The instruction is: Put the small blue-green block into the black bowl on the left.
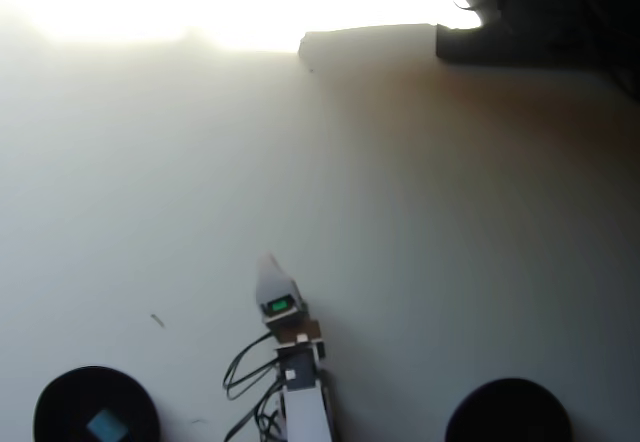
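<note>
I see the block (104, 425) inside the bowl (60, 402), well left of and below my hand (268, 262) overhead. Hand carries nothing; I cannot tell whether its jaws are parted. Second bowl (508, 410) sits lower right.

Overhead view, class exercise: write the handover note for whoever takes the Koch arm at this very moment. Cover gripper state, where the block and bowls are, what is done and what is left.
Gripper: points up the picture over bare table, between the two bowls; only one pale tip shows, so open or shut cannot be told. Nothing seen in it.
Small blue-green block: lies inside the black bowl at lower left of the overhead view.
Second black bowl, lower right: nothing seen in it.
Done: block is in the bowl.
Left: apparently nothing but parking the arm.
</note>
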Controlling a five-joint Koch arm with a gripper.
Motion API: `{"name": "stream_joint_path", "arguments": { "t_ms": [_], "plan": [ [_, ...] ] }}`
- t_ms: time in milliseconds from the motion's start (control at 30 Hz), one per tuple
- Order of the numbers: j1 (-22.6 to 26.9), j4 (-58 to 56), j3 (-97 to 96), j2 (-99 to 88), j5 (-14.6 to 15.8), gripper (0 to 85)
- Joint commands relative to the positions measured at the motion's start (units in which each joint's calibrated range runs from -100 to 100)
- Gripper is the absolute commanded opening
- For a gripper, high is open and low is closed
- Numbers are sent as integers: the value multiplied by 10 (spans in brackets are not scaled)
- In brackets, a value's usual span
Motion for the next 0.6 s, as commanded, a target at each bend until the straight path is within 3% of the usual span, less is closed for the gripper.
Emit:
{"name": "stream_joint_path", "arguments": {
  "t_ms": [0,267,567],
  "plan": [
    [-22,99,-26,3,6,479],
    [-99,180,-44,137,19,482],
    [-79,189,-86,146,19,483]
  ]
}}
